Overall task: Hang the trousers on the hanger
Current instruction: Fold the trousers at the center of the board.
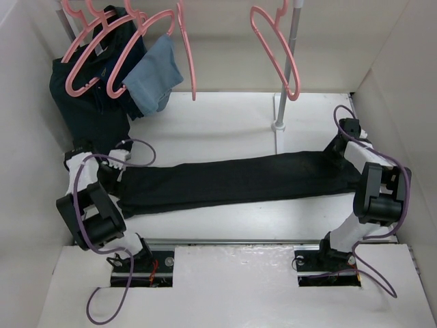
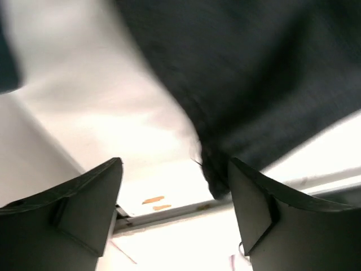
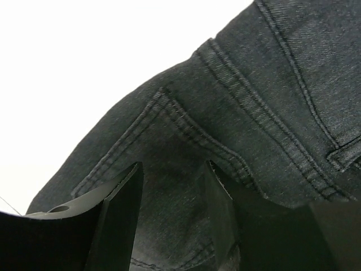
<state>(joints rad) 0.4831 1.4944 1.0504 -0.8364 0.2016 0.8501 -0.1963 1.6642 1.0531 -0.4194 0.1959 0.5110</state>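
Note:
The black trousers lie stretched flat across the table, left to right. At their left end my left gripper stands open. In the left wrist view the gap of the left gripper is empty, and the trousers' hem lies just beside the right finger. My right gripper is at the waist end. In the right wrist view the right gripper is part open over a raised fold of the trousers near a pocket seam. Two bare pink hangers hang from the rail at the back.
At the back left, pink hangers carry a dark navy garment and a small light-blue cloth. The rail's grey pole stands on a white base behind the trousers. White walls close in both sides.

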